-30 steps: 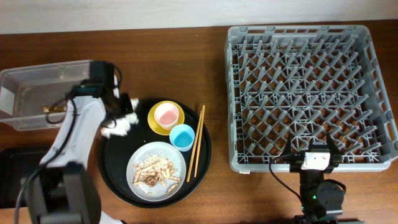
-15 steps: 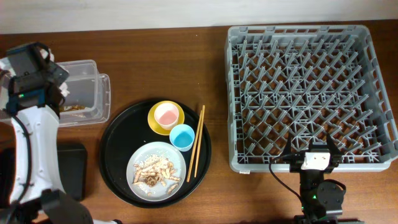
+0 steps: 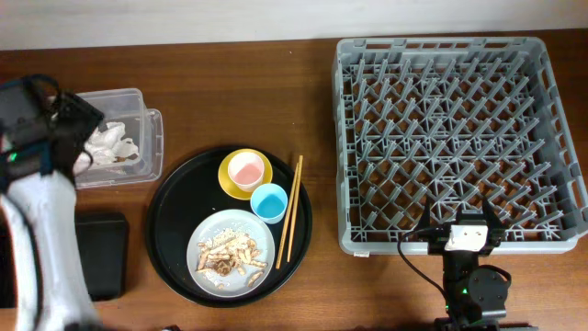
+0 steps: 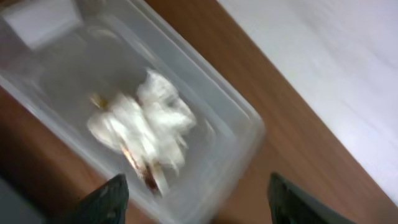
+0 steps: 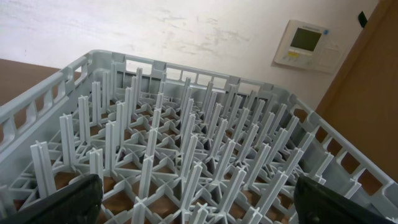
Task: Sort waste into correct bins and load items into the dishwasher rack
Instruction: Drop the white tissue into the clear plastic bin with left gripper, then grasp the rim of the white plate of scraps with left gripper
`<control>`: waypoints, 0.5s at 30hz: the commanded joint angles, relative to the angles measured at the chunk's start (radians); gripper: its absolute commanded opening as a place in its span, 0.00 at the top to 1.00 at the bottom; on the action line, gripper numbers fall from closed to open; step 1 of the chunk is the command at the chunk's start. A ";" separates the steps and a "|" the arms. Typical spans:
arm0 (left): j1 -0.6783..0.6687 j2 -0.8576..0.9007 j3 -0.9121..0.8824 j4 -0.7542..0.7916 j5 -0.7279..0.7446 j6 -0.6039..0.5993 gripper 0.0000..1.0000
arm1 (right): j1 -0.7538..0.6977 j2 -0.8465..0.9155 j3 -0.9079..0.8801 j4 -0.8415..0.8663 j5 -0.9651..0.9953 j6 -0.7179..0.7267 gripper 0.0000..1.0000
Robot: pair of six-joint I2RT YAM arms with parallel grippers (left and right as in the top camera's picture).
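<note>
Fingers [image 4: 111, 198] of your left gripper [image 4: 198, 200] were spread wide and empty above the crumpled tissue [image 4: 146, 127], which lay inside the clear box [image 3: 152, 138]. Near the box, the plate [image 3: 230, 221] of scraps sat on the round black tray [image 3: 175, 239]. Your right gripper [image 5: 205, 202] was likewise parted, holding nothing, at the rack [image 5: 186, 124].

White left arm [image 3: 39, 230], dark left pincer [image 4: 199, 196]
</note>
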 commanded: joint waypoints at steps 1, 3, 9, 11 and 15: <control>-0.008 -0.160 0.005 -0.208 0.345 0.056 0.29 | -0.006 -0.005 -0.005 -0.005 0.016 0.002 0.02; -0.051 -0.185 -0.002 -0.348 0.383 0.109 0.30 | -0.006 -0.005 -0.005 -0.005 0.016 0.002 0.02; -0.392 -0.185 -0.072 -0.658 0.388 0.222 0.44 | -0.006 -0.005 -0.005 -0.005 0.016 0.002 0.02; -0.525 -0.185 -0.119 -0.661 0.382 0.201 0.44 | -0.006 -0.005 -0.005 -0.005 0.016 0.002 0.02; -0.788 -0.185 -0.220 -0.654 0.140 -0.091 0.44 | -0.006 -0.005 -0.005 -0.005 0.016 0.002 0.02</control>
